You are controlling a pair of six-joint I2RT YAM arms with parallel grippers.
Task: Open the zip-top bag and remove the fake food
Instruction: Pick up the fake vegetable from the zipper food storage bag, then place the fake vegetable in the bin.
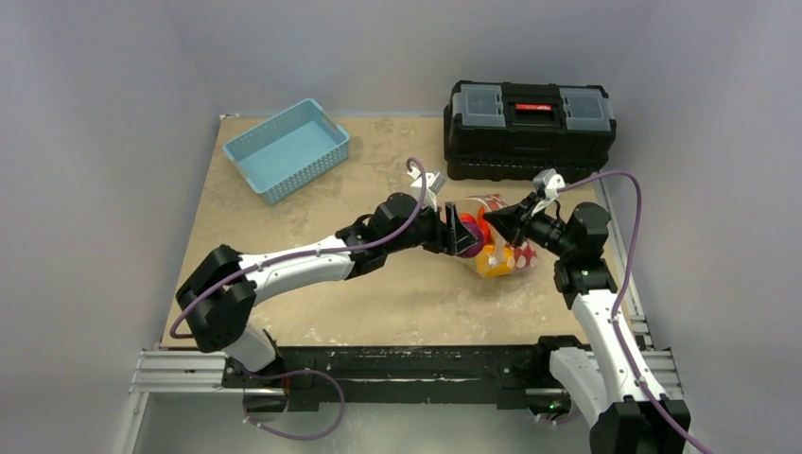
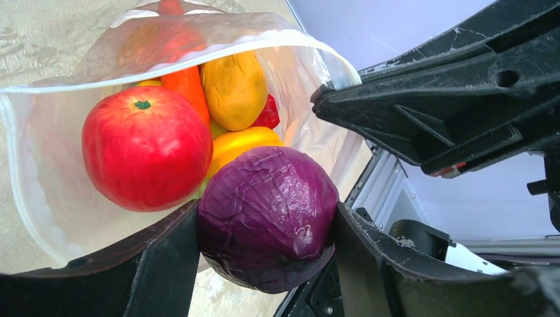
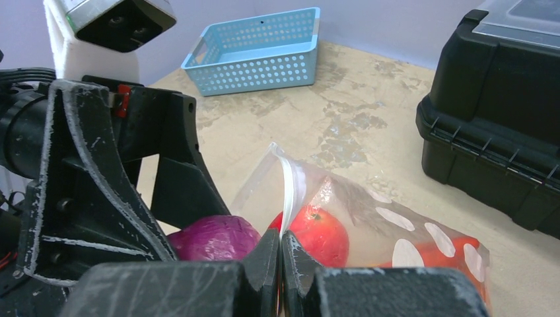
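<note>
- Left claw (image 2: 267, 254): clenched on a purple cabbage (image 2: 267, 218), one piece of the fake food (image 2: 198, 119). One finger presses each side of the cabbage.
- Right claw (image 3: 280, 257): clenched on the zip-top bag (image 3: 409, 231). The white zip strip (image 3: 288, 191) at the bag's mouth runs down between its closed fingers.
- Bag position: on its side on the table (image 1: 331, 284), between the two claws, with its open mouth facing the left claw.
- Cabbage position: at the bag's mouth, just beside the right claw's fingertips. Whether it has cleared the rim cannot be told.
- Remaining contents, beyond the left claw's fingertips and inside the bag: a red tomato a little apart from the cabbage, a yellow pepper (image 2: 241, 142), a tan-yellow piece (image 2: 234, 89) and an orange piece (image 2: 188, 86).
- Black toolbox (image 1: 530, 128): on the table past the right claw, near it.
- Light-blue basket (image 1: 287, 149): well apart from both claws, at the table's far left corner.
</note>
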